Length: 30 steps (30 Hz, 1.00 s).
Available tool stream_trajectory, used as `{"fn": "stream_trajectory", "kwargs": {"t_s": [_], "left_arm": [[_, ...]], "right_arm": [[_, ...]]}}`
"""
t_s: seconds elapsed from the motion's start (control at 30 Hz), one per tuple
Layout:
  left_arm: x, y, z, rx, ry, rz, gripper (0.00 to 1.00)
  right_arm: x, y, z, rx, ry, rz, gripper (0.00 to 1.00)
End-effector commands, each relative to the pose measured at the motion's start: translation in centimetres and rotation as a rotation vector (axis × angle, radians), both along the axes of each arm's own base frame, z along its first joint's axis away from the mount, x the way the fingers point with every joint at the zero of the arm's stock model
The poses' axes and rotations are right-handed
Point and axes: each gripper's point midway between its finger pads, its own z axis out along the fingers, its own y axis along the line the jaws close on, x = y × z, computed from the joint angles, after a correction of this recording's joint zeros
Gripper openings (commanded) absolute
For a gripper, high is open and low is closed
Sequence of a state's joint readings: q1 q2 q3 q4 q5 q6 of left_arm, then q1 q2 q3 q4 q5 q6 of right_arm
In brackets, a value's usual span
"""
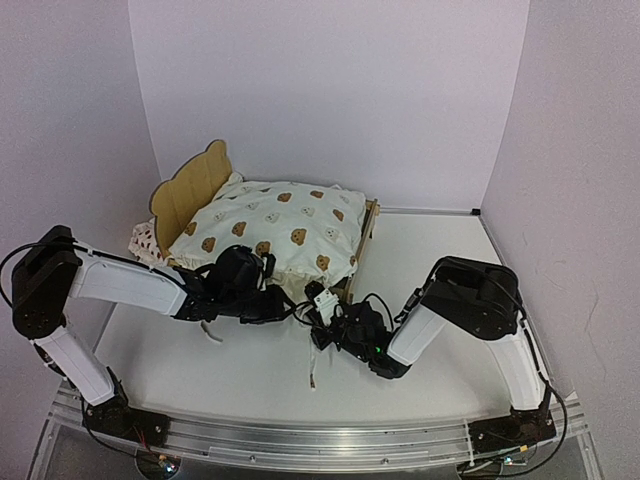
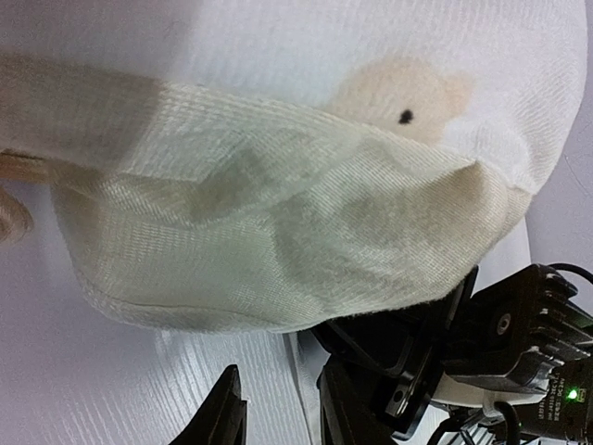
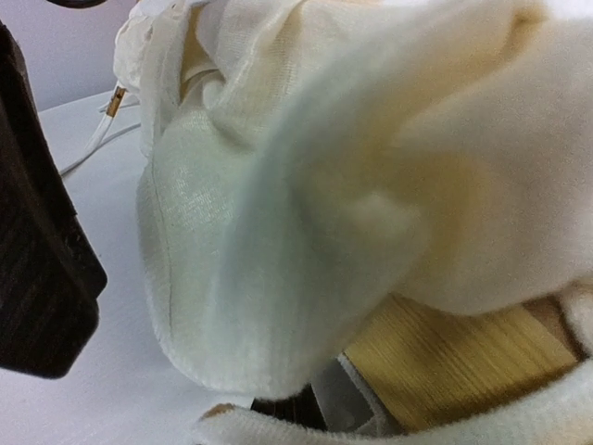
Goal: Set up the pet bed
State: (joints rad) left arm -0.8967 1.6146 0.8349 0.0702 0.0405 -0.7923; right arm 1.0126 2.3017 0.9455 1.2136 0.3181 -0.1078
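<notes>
The pet bed (image 1: 196, 186) of light plywood stands at the back left, its bear-ear headboard up. The cream bear-print cushion (image 1: 272, 232) lies on it and overhangs the near end. My left gripper (image 1: 268, 300) is low at the cushion's near corner. In the left wrist view its dark fingers (image 2: 225, 419) stand apart just under the cushion's edge (image 2: 278, 250), with a white tie strip (image 2: 306, 375) on the table between them. My right gripper (image 1: 325, 318) is close beside it at the bed's near corner. Its wrist view is filled by cushion (image 3: 278, 213) and plywood (image 3: 454, 357), and its fingers are hidden.
A white lacy pillow edge (image 1: 145, 240) shows left of the bed. A loose tie (image 1: 313, 372) lies on the table in front of the grippers. White walls close the back and both sides. The two grippers nearly touch; the left one shows dark in the right wrist view (image 3: 37, 260).
</notes>
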Motion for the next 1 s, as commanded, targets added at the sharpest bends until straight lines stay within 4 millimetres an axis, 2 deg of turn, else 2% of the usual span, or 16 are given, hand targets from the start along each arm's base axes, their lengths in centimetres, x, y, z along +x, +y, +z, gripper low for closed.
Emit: {"fn": "stream_trajectory", "kwargs": {"t_s": [0.0,0.17,0.4,0.5,0.6,0.8,0.97], "left_arm": [[0.4,0.7,-0.7,0.028,-0.018,0.016,0.28],[0.2,1.3,-0.4,0.032,-0.022,0.032,0.28],[-0.6,2.2,-0.4,0.054,-0.006,0.028,0.28],[-1.2,2.1,-0.5,0.037,0.011,0.007,0.29],[-1.1,1.9,-0.6,0.026,0.011,0.006,0.31],[-0.8,0.6,-2.0,0.021,0.048,-0.037,0.31],[-0.4,0.4,-2.9,0.025,0.068,-0.044,0.31]], "right_arm": [[0.3,1.7,0.4,0.057,0.002,0.035,0.00],[-1.6,3.4,0.7,0.099,0.042,0.173,0.00],[-5.3,4.5,2.5,0.149,0.097,0.384,0.00],[-6.3,4.6,3.0,0.160,0.112,0.434,0.00],[-6.7,4.5,2.9,0.158,0.119,0.449,0.00],[-6.8,4.5,2.4,0.152,0.127,0.453,0.00],[-6.8,4.4,2.5,0.151,0.126,0.451,0.00]]}}
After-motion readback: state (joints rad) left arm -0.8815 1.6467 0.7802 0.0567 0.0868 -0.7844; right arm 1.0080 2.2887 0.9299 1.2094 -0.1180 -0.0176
